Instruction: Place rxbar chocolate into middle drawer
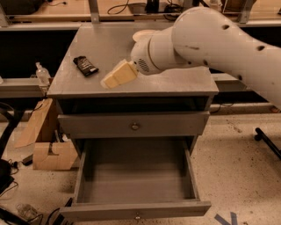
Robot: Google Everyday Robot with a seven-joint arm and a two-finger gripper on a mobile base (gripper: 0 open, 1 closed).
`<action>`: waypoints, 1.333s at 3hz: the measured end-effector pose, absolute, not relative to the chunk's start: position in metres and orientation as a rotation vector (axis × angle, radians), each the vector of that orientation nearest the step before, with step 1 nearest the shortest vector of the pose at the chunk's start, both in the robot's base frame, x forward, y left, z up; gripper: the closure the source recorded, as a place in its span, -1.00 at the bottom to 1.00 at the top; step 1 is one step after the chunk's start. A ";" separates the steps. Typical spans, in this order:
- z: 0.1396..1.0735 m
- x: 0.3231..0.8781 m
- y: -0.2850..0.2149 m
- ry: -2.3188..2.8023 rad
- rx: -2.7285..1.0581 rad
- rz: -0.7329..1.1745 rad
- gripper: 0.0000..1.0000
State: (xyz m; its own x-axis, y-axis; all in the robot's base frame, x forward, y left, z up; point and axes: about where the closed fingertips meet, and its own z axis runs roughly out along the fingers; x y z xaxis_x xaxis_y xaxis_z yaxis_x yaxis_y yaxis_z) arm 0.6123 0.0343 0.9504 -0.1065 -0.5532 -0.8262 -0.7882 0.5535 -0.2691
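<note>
The gripper [108,81] hangs over the front of the cabinet top [175,81], centre-left of the frame, pointing down-left; whether it is clenched or released, I cannot tell; it grasps nothing visible. The rxbar chocolate [85,66] lies flat on the top at upper left, near the gripper but apart from it; the middle drawer [136,176] stands pulled out at bottom centre, below the closed upper drawer [134,125].

Lab or workshop: cabled workbenches [57,11], cardboard scraps [55,156], speckled floor [237,167]; jaws over cabinet top [105,44].
</note>
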 end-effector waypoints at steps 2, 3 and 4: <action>0.930 0.712 0.123 1.720 -1.087 0.307 -1.00; 0.916 0.745 0.171 1.714 -1.097 0.347 -1.00; 0.901 0.772 0.206 1.722 -1.083 0.427 -1.00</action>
